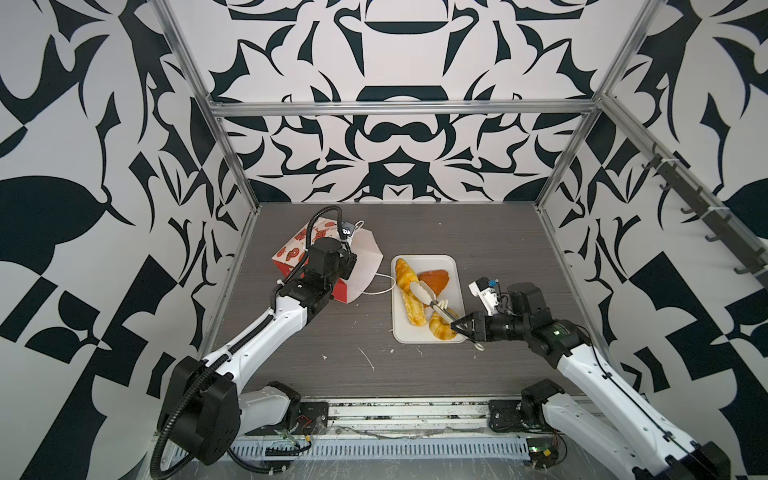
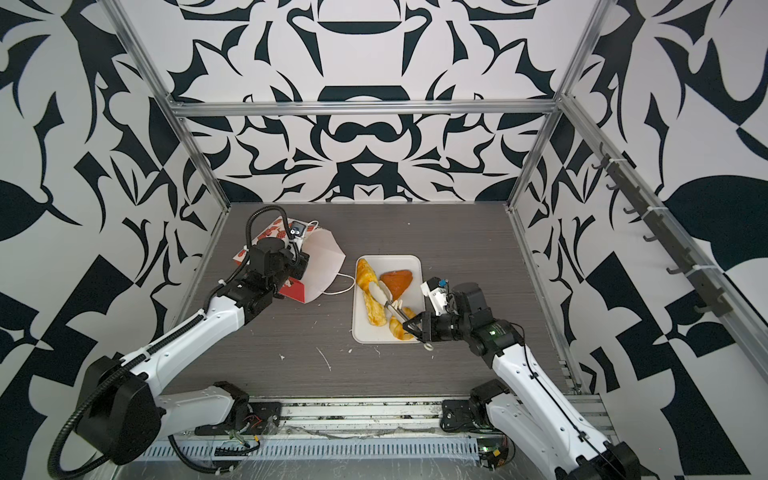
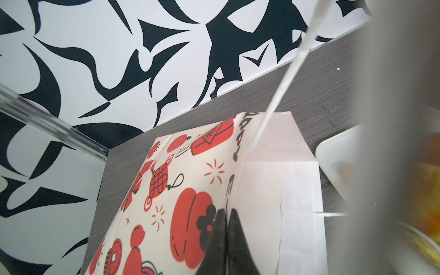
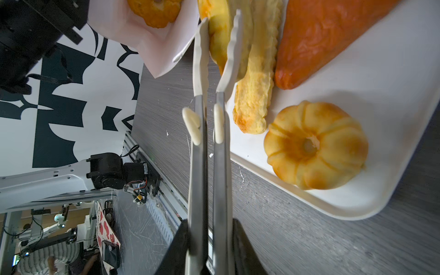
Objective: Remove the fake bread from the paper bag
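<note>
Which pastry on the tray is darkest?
The triangular piece, orange-brown. The long stick, the ring bun and the croissant at the tongs are paler golden yellow.

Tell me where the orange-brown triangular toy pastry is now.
In both top views the orange-brown triangular toy pastry lies in the far right part of the white rectangular tray, just right of the long yellow stick pastry.

tongs [image 1: 432,296] over tray [image 1: 424,259], open table [image 1: 419,230] beside paper bag [image 1: 366,258]

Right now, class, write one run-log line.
left gripper shut on paper bag | right gripper shut on tongs | tongs around croissant | pastry inside bag
</note>
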Controlling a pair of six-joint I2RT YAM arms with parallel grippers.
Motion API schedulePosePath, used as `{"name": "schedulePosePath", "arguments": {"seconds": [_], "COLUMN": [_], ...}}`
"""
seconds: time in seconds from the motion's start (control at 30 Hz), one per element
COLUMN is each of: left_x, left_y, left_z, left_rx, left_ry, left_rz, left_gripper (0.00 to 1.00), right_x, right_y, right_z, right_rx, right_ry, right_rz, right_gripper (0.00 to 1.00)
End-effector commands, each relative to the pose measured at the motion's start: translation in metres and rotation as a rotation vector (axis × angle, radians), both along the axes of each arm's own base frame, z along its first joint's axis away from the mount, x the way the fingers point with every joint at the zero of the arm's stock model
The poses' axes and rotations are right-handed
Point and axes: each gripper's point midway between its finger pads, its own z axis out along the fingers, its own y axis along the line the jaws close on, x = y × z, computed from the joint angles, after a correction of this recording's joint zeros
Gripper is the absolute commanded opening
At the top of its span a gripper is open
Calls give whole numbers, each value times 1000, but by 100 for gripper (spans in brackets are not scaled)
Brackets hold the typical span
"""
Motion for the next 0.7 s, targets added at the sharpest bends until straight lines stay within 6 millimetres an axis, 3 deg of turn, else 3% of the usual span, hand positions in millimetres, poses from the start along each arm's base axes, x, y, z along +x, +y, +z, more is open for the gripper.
{"name": "schedulePosePath", "arguments": {"seconds": [0.0, 0.2, 0.4, 0.53, 0.67], "left_x": [0, -1, -2, -1, 0], "left_y": [-1, -1, -1, -2, -2], "left_z": [5, 6, 4, 4, 3], "left_rx": [-38, -40, -41, -42, -41], "left_ry": [-22, -25, -21, -22, -19], "left_rz": [-5, -6, -8, -9, -11], "left_gripper": [0, 0, 0, 0, 0], "right_x": [6, 5, 7, 7, 9], "right_y": [4, -8, -18, -20, -21], "right_z": [20, 3, 0, 2, 8], "right_rx": [78, 25, -50, -63, -65], "right_ry": [-68, -2, 17, 20, -4], "right_rz": [1, -48, -90, -96, -101], "right_gripper": [0, 0, 0, 0, 7]}}
